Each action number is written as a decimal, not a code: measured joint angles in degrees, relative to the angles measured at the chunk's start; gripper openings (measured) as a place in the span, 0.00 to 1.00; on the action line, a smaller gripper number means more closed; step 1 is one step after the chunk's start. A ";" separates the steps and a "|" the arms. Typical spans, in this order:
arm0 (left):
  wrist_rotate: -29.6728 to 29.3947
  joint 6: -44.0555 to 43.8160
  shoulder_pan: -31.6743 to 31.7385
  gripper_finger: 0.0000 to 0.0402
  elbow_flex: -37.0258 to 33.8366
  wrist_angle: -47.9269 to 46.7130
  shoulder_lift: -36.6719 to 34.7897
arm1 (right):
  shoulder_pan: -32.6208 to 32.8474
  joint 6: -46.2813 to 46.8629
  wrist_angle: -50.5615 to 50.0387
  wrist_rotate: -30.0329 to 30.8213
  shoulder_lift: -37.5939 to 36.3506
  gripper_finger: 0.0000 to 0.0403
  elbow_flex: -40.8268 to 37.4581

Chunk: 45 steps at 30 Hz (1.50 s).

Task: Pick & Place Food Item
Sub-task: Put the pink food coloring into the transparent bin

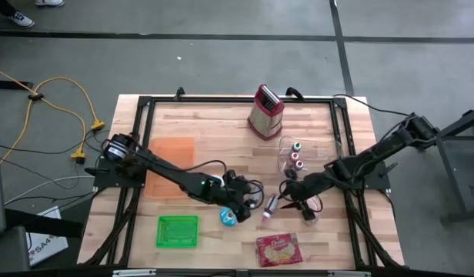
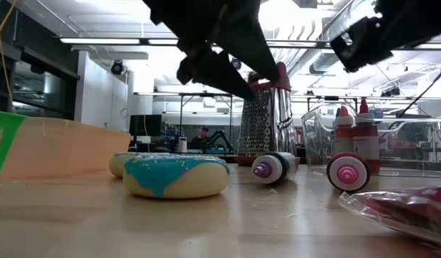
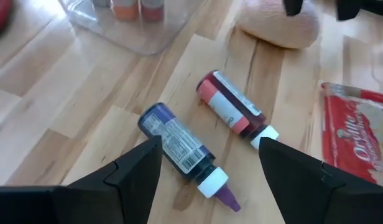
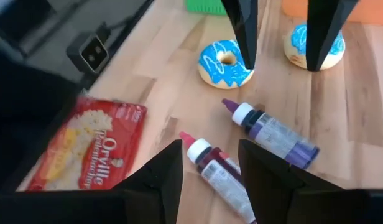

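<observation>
Two blue-iced donuts [image 4: 226, 62] [image 4: 316, 43] lie flat on the wooden table, and one shows near the front in the high view [image 1: 228, 217]. A popcorn bag [image 1: 278, 248] lies flat near the front edge. My left gripper [image 1: 248, 206] hangs open above the table between the donuts and two lying bottles. Its fingers [image 4: 246, 31] point toward the bottles without touching them. My right gripper [image 4: 210, 180] is open, raised above the red bottle [image 4: 219, 177], with nothing between its fingers.
A purple bottle [image 3: 182, 149] and the red bottle [image 3: 235, 112] lie on their sides mid-table. A tan rounded thing [image 3: 278, 25] lies beyond them. A clear bin of bottles [image 1: 298, 158] and a grater [image 1: 265, 111] stand at the back. A green basket [image 1: 178, 231] and an orange bin [image 1: 171, 158] are at the left.
</observation>
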 joint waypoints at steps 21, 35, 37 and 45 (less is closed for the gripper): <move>0.55 -9.19 -8.00 0.65 -0.02 -34.68 -9.31 | -3.46 -11.27 -12.93 -3.48 19.23 0.36 15.98; 0.49 -12.87 -9.65 0.65 -0.02 -34.42 -9.17 | -3.37 -29.57 -28.59 -5.97 28.29 0.36 27.39; 0.47 -13.28 -9.65 0.65 -0.02 -34.40 -9.17 | -2.85 -31.10 -28.63 -5.69 29.10 0.36 27.39; 0.43 -14.14 -9.63 0.65 -0.02 -34.35 -9.14 | -1.36 -36.55 -28.67 -1.36 31.41 0.36 27.39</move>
